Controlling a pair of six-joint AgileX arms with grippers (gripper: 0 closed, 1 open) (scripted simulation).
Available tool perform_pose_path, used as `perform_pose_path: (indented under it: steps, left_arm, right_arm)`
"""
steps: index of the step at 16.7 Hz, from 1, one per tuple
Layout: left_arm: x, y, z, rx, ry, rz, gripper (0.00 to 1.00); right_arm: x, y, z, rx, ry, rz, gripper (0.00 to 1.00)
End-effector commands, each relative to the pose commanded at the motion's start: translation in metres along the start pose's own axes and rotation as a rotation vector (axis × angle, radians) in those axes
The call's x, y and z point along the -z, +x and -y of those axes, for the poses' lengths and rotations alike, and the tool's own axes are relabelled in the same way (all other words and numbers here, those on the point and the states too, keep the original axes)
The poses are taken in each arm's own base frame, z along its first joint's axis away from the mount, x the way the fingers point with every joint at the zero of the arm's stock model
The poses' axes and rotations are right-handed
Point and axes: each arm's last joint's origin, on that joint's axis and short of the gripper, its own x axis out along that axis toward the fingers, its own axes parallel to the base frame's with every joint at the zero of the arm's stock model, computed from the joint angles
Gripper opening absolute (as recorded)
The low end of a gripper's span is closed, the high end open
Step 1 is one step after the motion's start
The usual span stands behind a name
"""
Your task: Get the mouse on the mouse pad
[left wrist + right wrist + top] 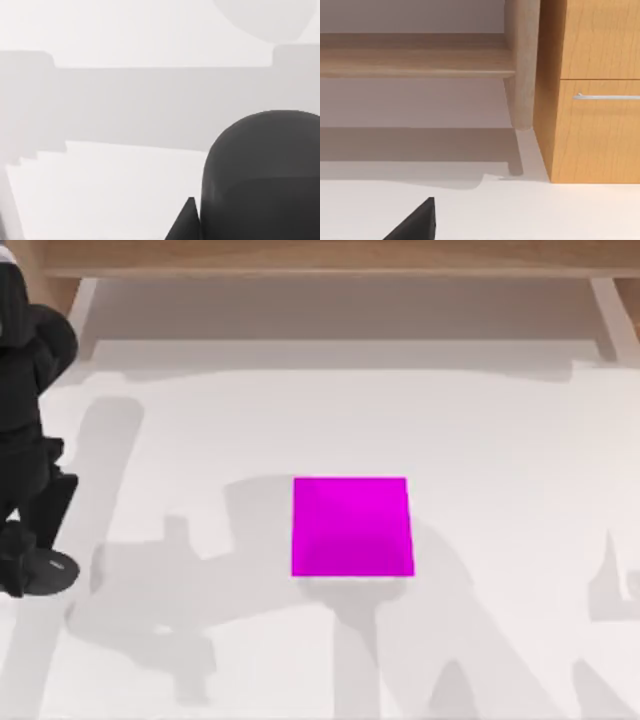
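The mouse pad (352, 526) is a flat magenta square lying near the middle of the white table. My left gripper (30, 562) hangs low at the table's left edge, well to the left of the pad. A dark grey domed body, which looks like the mouse (260, 175), sits very close in the left wrist view with a black tip of my left gripper (184, 222) beside it. From above, a dark rounded shape that may be the mouse (52, 570) lies under that gripper. Whether it is held I cannot tell. A black wedge of my right gripper (415, 222) shows above the white surface.
A wooden shelf edge (320, 258) runs along the back of the table. The right wrist view faces a wooden cabinet with a drawer handle (607, 96) and a flat wooden shelf upright. Arm shadows fall across the front of the table.
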Motion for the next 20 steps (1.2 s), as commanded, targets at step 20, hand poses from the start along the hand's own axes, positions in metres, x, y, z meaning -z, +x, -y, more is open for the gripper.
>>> perform_pose_path:
  steps: [20]
  left_arm:
    - [0.231,-0.027,0.059,0.200,-1.467,-0.059,0.00]
  right_arm:
    - [0.000,0.000,0.000,0.000,0.000,0.000,1.00]
